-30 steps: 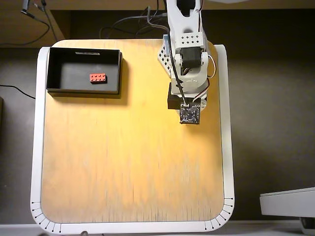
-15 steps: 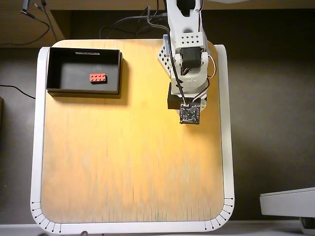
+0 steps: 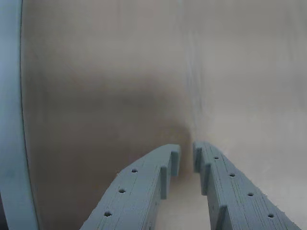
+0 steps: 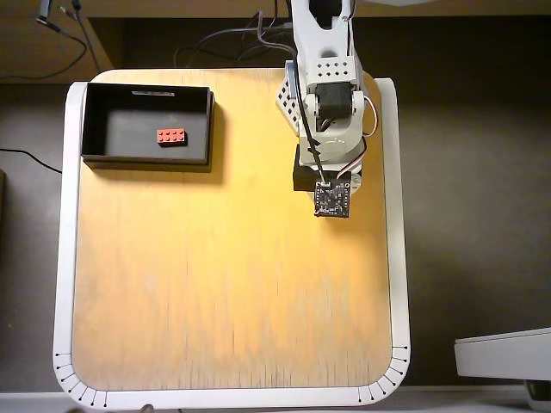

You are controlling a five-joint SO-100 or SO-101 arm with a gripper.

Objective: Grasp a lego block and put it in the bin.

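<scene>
Seen from overhead, the white arm (image 4: 325,95) reaches in from the top edge of the picture and folds down over the upper right part of the wooden surface (image 4: 224,284), close to its right border. Its upper segments lie almost straight along the picture's vertical, and a small dark circuit board (image 4: 332,200), the camera on the wrist, sits at the lowest visible end of the arm. A black cable (image 4: 306,129) runs down along the arm to that board. From this view the gripper itself is hidden beneath the arm's body.

In the wrist view the gripper (image 3: 186,157) enters from the bottom edge, its two pale grey printed fingers (image 3: 139,187) pointing up the picture over bare wood. The tips stand close together with only a thin slot between them, so the gripper is nearly closed and holds nothing. The surface's white rim (image 3: 10,120) runs down the left side of that view. How high the tips hang above the wood cannot be judged.

The red lego block (image 4: 172,135) lies flat on the floor of the black bin (image 4: 95,120), a little right of the bin's middle, its studs facing up and its long side running across the picture. The bin sits in the upper left corner of the surface, well apart from the arm.
</scene>
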